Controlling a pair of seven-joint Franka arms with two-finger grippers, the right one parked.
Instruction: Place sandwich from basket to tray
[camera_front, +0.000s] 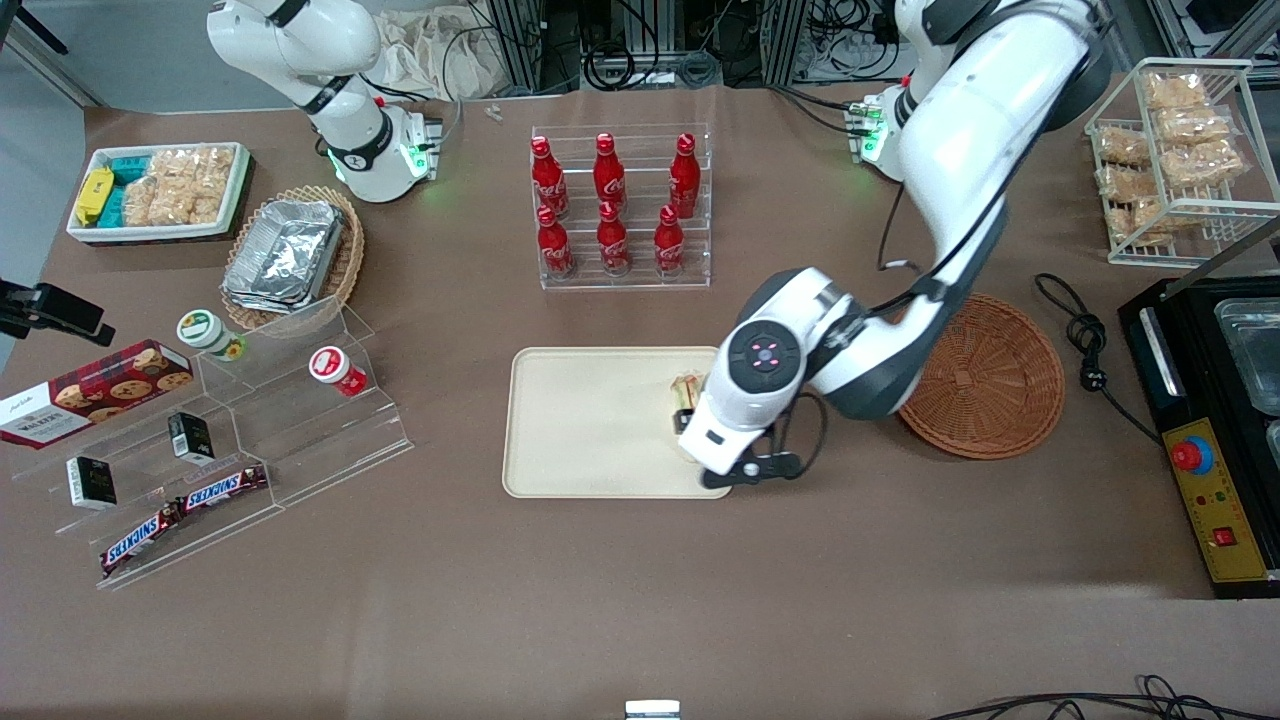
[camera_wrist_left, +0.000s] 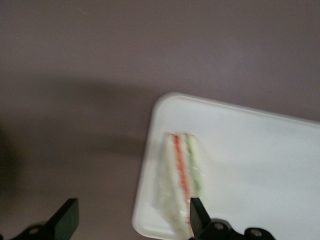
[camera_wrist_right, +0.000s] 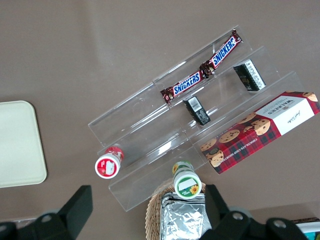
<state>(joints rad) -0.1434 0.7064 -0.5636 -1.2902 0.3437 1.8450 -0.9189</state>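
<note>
- The sandwich (camera_front: 686, 388) is mostly hidden under the left arm's wrist in the front view; only a sliver of bread and filling shows at the tray (camera_front: 590, 425) edge.
- The gripper (camera_front: 690, 425) is almost wholly covered by that wrist in the front view.
- In the left wrist view the gripper (camera_wrist_left: 132, 217) is cut off by the picture's edge: only two dark fingertips (camera_wrist_left: 66, 216) show, spread wide.
- The sandwich (camera_wrist_left: 182, 187) is blurred there, and its near end is cut off.
- The tray (camera_wrist_left: 260, 165) runs out of that picture, so part of it is unseen.
- The arm hides part of the basket (camera_front: 990, 375) rim.
</note>
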